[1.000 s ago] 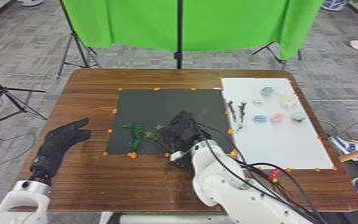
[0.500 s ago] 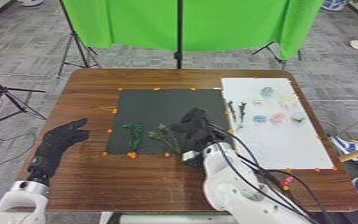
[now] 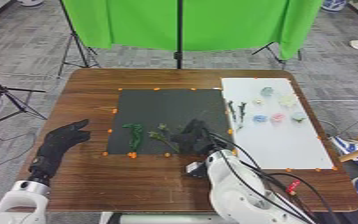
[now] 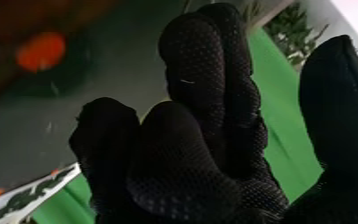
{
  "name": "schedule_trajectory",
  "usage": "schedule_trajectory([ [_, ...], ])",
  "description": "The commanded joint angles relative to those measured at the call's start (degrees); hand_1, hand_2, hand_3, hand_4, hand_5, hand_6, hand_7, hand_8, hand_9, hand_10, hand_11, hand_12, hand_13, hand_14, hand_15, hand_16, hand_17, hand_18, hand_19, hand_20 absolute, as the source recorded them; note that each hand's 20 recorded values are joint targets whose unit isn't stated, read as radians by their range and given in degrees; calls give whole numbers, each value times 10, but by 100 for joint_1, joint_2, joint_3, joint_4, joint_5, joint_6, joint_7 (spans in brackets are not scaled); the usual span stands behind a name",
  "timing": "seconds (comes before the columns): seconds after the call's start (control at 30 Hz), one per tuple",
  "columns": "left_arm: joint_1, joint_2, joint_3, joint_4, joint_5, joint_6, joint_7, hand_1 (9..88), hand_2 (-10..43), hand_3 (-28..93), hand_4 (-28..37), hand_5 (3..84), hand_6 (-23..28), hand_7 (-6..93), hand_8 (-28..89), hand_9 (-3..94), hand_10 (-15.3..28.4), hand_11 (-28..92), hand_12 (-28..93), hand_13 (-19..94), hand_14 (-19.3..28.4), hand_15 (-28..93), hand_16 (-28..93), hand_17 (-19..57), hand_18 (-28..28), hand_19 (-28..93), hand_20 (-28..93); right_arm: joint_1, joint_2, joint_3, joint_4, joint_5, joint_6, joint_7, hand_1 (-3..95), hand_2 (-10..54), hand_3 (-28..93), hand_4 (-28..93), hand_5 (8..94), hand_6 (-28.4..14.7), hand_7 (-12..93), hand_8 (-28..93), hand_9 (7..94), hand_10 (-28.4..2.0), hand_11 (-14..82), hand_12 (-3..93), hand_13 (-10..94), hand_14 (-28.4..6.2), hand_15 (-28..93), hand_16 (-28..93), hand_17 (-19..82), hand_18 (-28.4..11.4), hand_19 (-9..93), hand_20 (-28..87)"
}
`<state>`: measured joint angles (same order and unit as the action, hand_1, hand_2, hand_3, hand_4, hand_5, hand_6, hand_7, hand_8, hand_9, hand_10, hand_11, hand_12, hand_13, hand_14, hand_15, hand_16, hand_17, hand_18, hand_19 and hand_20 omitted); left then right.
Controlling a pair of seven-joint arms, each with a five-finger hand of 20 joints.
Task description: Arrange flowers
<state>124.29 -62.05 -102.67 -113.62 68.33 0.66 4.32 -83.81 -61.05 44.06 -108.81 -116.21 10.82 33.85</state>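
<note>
Head view, nearest first: the left hand point(image 3: 66, 136) is at the left side of the brown surface point(image 3: 149, 182), its fingers relaxed and holding nothing; the right hand point(image 3: 191, 139) is low over the near right part of the black mat point(image 3: 167, 107); its fingers are curled and nearly closed, and it appears to grasp nothing.

Just left of the right hand, a leafy sprig point(image 3: 164, 139) lies on the mat; farther left, nearer the left hand, is a dark green stem point(image 3: 134, 137); beyond the right hand and to its right, dark slender sprigs point(image 3: 241, 112) lie on the white board point(image 3: 286, 145); farther right are the pale flower heads point(image 3: 278, 117), in blue, pink and yellow.

The step in hand looks like laying out greenery before the blooms; the next move probably calls for lifting clear without dragging the leafy sprig, then reaching right for a slender sprig and pinching it lightly.
</note>
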Motion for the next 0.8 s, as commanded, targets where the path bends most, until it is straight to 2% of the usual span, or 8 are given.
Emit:
schedule_trajectory([
  [0.03, 33, -57, -12, -2, 53, -74, -67, 206, 60, 658, -265, 466, 29, 92, -59, 474, 152, 201, 127, 359, 196, 230, 12, 24, 188, 217, 194, 122, -85, -277, -31, 88, -175, -101, 298, -31, 631, -130, 842, -27, 313, -91, 935, -114, 408, 253, 937, -13, 688, 242, 641, -186, 932, 461],
  [0.47, 50, -80, -25, -1, 54, -95, -73, 205, 59, 659, -266, 466, 28, 92, -58, 473, 151, 200, 127, 358, 196, 229, 12, 23, 187, 215, 193, 164, -182, -87, -12, 239, 34, -136, 297, -23, 630, -129, 840, -27, 307, -87, 935, -117, 397, 254, 937, -16, 678, 246, 636, -185, 932, 455],
  [0.63, 40, -87, -23, 0, 62, -131, -73, 205, 59, 659, -266, 465, 28, 92, -59, 472, 152, 200, 127, 356, 196, 227, 12, 23, 187, 214, 193, 83, -145, 193, -225, 135, 117, -160, 295, -23, 632, -129, 839, -27, 307, -87, 935, -116, 397, 254, 937, -15, 677, 246, 636, -186, 932, 453],
  [0.8, 47, -78, -33, -3, 64, -117, -67, 206, 60, 658, -266, 464, 28, 91, -58, 471, 152, 199, 127, 356, 196, 227, 12, 22, 187, 214, 193, 66, 96, 629, -468, -1, 437, -156, 293, -24, 634, -129, 840, -27, 310, -85, 935, -116, 397, 255, 937, -15, 678, 246, 636, -188, 932, 455],
])
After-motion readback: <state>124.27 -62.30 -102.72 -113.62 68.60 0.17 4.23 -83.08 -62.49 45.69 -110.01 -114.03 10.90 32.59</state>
